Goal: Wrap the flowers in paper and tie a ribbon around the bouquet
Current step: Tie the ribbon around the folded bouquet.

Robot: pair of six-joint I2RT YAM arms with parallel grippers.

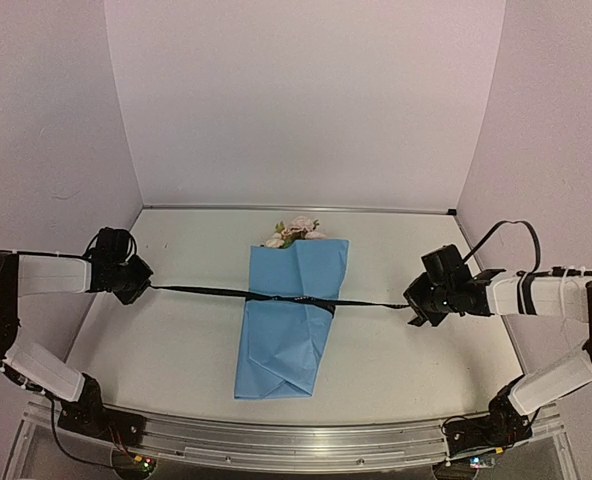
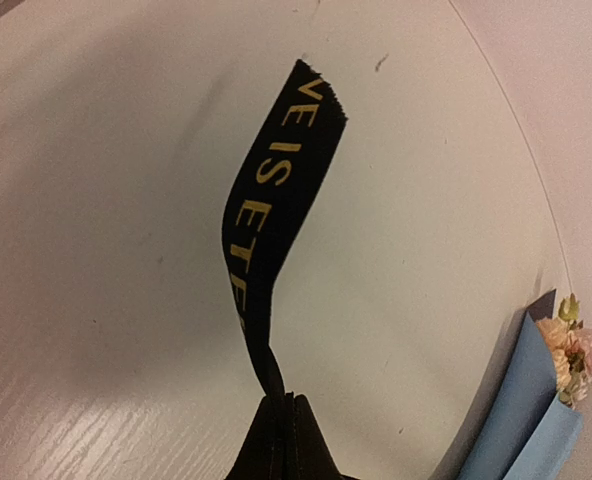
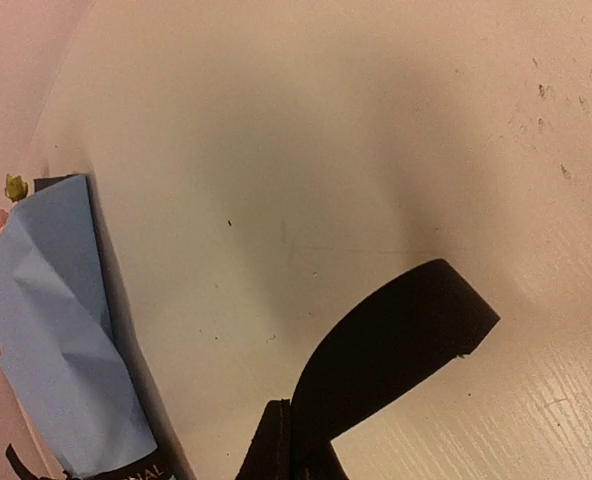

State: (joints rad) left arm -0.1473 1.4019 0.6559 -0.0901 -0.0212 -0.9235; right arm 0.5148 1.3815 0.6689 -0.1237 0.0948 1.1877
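The left end effector (image 1: 142, 286) is clamped fully shut on one end of the ribbon (image 1: 201, 291), with a short printed tail sticking out past its fingertips. The right end effector (image 1: 417, 305) is likewise closed tight on the other end, a curl of loose tail beyond its tips. Roughly midway between the two, well apart from each, the bouquet (image 1: 296, 275) lies on the worktop (image 1: 166, 350). The ribbon is stretched nearly straight across its middle, and the flowers (image 1: 298, 230) poke out of the far end of the paper (image 1: 276, 360). The main risk looks to be tension: each grip sits near the ribbon's end, so a harder pull could slide the thin fabric out of the jaws and slacken the band. An uneven pull would likely drag or twist the light bundle toward the stronger side. Too much force might crush paper and stems — and whether a knot exists at the crossing cannot be told.
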